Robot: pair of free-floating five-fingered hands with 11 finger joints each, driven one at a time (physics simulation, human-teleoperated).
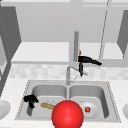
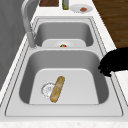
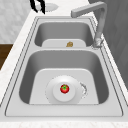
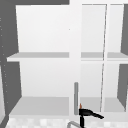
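Note:
My left hand (image 1: 31,100) hovers over the front left corner of the left basin (image 1: 37,91), fingers hanging down and relaxed, holding nothing. The left side view shows it (image 2: 115,62) above the sink's front rim; the right side view shows it (image 3: 37,5) at the far end. A bread loaf (image 1: 47,106) (image 2: 57,88) lies on the left basin's floor beside the drain. In the right basin a white plate (image 1: 93,113) (image 3: 75,96) carries a small red tomato (image 1: 87,109) (image 3: 64,88). My right hand (image 1: 86,60) (image 4: 86,112) floats flat above the faucet (image 1: 68,75), just right of a grey cabinet handle (image 1: 76,46).
A large red ball (image 1: 67,114) sits in front of the sink's front rim. White plates lie on the counter at the left (image 1: 3,108) and the right (image 1: 125,110). A bottle (image 2: 65,3) and a plate with food (image 2: 81,8) stand beyond the right basin. Open shelves (image 4: 42,56) hang above.

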